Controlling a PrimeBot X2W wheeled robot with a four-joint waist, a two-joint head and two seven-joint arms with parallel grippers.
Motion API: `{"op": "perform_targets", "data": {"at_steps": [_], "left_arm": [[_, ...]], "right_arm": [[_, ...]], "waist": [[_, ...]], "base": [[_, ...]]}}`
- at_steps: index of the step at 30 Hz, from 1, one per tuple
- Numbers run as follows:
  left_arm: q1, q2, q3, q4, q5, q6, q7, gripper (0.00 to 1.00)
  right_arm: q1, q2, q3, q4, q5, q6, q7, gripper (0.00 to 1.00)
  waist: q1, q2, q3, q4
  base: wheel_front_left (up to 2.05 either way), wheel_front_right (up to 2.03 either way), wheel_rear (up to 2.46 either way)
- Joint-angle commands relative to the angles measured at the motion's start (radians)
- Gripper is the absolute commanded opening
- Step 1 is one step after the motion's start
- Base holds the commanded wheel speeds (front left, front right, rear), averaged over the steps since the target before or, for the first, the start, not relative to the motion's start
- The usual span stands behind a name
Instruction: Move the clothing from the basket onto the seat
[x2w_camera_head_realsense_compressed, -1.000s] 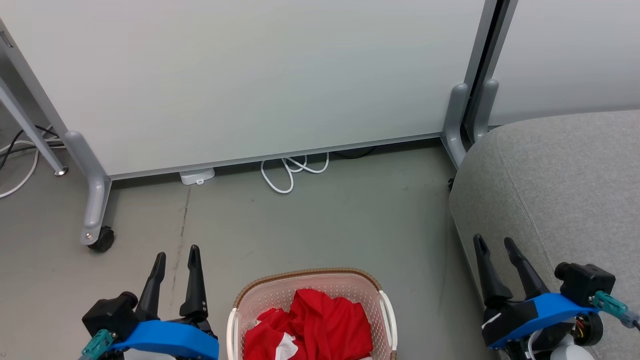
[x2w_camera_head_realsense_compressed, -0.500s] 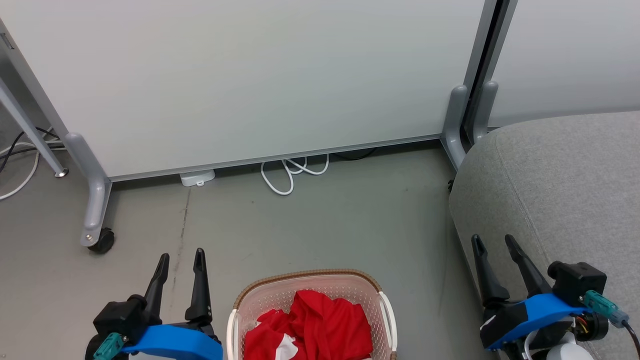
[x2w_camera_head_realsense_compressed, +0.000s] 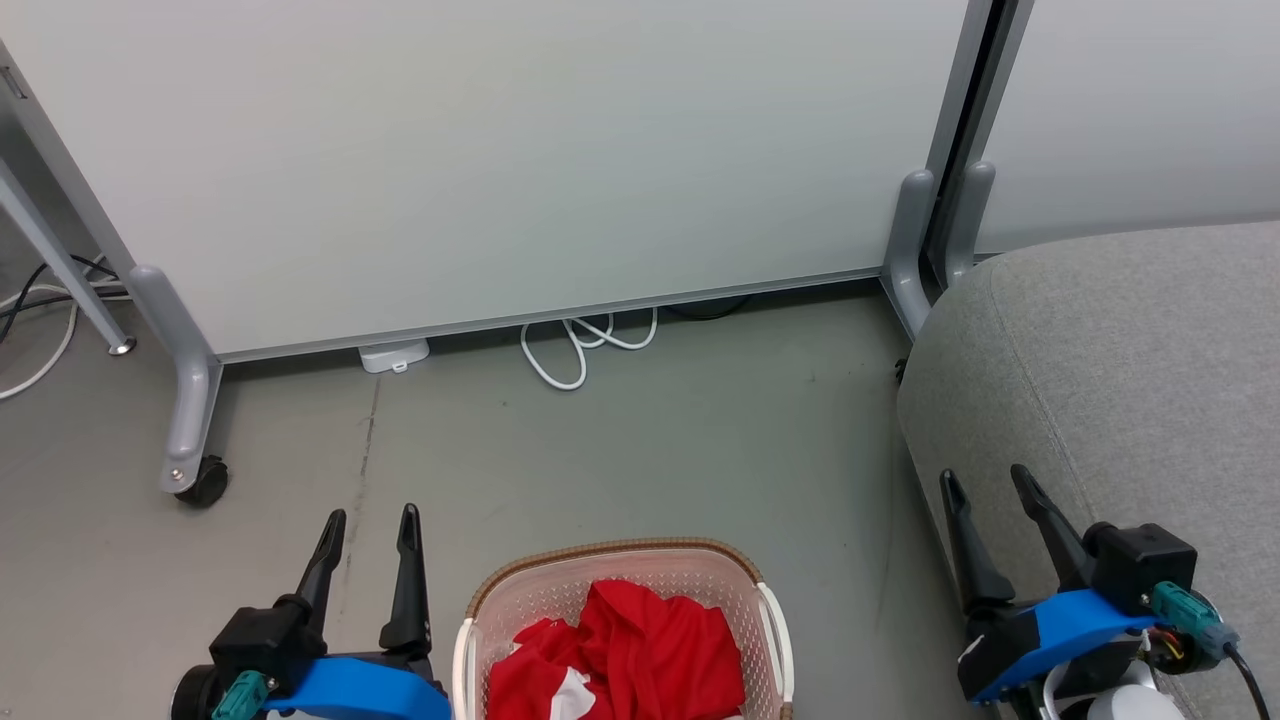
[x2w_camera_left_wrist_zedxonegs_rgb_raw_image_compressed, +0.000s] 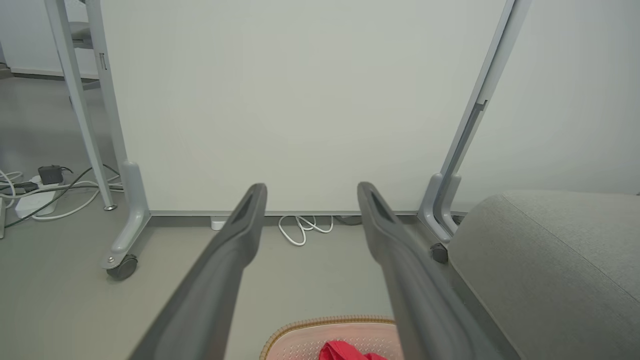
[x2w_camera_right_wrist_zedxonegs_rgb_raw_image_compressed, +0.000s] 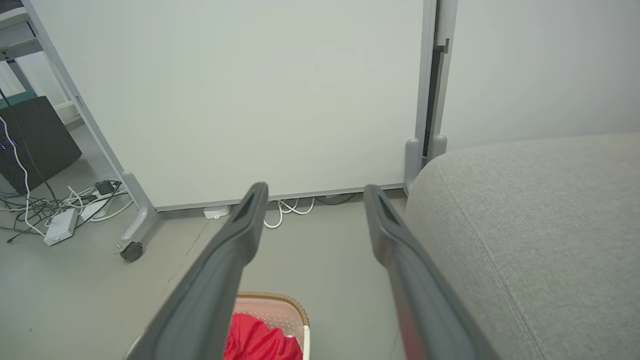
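A bare grey floor (x2w_camera_head_realsense_compressed: 650, 450) runs up to pale partition panels (x2w_camera_head_realsense_compressed: 500, 150), with a looped white cable (x2w_camera_head_realsense_compressed: 575, 345) at their foot. The basket (x2w_camera_head_realsense_compressed: 620, 548) stands on that floor between the arms. The seat (x2w_camera_head_realsense_compressed: 1130, 350) is to its right, a strip of floor between them. The left pincer (x2w_camera_head_realsense_compressed: 373, 513) and right pincer (x2w_camera_head_realsense_compressed: 982, 475) both stand wide and empty, one on each side of the basket.

The likely troubles: a finger catching the perforated wall or rim could drag or tip the light basket. A pinch on the top fold alone may lift only part of the heap. A trailing end could snag on a handle and drop into the gap before the seat.

The clothing (x2w_camera_head_realsense_compressed: 640, 650) lies crumpled in the basket, bright red and smooth, in soft folds, with a white patch at the lower left.
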Motion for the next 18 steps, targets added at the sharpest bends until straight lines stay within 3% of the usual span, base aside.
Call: {"op": "perform_targets", "data": {"at_steps": [1, 18], "left_arm": [[0.008, 0.000, 0.001, 0.001, 0.023, -0.004, -0.010, 1.00], [0.010, -0.001, 0.000, 0.009, 0.060, -0.007, -0.024, 1.00]], "right_arm": [[-0.013, -0.006, 0.000, -0.003, -0.023, 0.002, -0.009, 1.00], [-0.011, -0.007, 0.002, -0.007, -0.063, 0.002, -0.026, 1.00]], "waist": [[0.0000, -0.0001, 0.001, 0.000], [0.0000, -0.0001, 0.004, -0.004]], "base": [[0.00, 0.00, 0.00], [0.00, 0.00, 0.00]]}}
